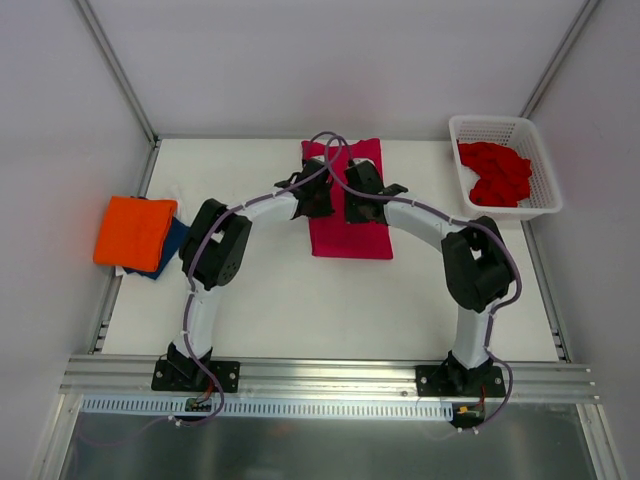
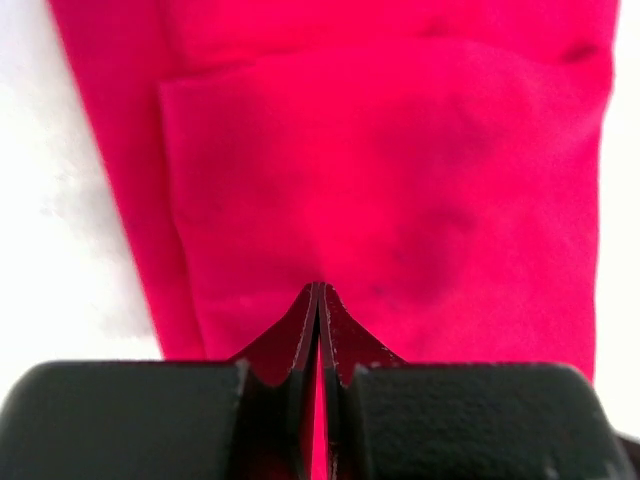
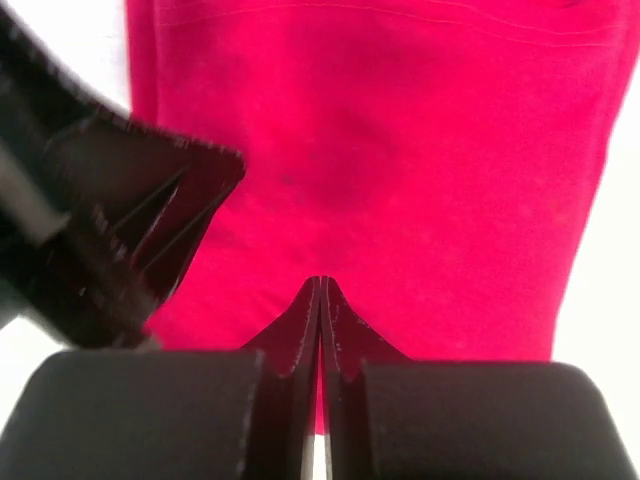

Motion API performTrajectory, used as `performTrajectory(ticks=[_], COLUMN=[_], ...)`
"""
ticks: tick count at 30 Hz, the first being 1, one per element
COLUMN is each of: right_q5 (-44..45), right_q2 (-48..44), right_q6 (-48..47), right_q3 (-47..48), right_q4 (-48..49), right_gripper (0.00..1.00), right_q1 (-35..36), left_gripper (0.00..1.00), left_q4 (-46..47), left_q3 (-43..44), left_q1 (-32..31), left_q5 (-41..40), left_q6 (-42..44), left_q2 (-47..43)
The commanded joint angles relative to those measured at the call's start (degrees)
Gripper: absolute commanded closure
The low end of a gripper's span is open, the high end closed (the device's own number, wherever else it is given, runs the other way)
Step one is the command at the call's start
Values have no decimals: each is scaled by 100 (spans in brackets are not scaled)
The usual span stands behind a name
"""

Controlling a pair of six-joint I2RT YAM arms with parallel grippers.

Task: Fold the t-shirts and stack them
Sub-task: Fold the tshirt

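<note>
- White table (image 1: 300,310), both arms reaching in to its middle.
- Crimson-pink t-shirt (image 1: 350,240) lies flat at centre rear, folded to a long narrow strip, one layer lapped over another in the left wrist view.
- White lattice basket (image 1: 490,122) sits at the far right corner with red t-shirts (image 1: 495,175) bunched inside.
- Folded orange t-shirt (image 1: 135,230) rests on a dark blue t-shirt (image 1: 172,245) at the left edge.
- Left gripper (image 2: 318,292): fingers pressed together, holding nothing, over the pink cloth.
- Right gripper (image 3: 320,285): the same, just beside it.
</note>
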Motion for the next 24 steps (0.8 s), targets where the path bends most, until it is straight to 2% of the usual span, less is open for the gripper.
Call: performTrajectory(ticks=[1, 13, 24], right_q5=[-328, -733, -715], right_q2=[100, 31, -277], right_q6=[228, 835, 1432], right_q3=[149, -404, -1808], right_q4=[298, 816, 1361], right_gripper=[99, 99, 99], right_q1=[83, 539, 1269], left_gripper=[100, 100, 100], left_q4=[-198, -497, -541], left_q3=[366, 173, 24], left_q1=[172, 313, 331], left_q5=[-94, -192, -174], left_q6=[-12, -214, -241], left_q2=[160, 239, 160])
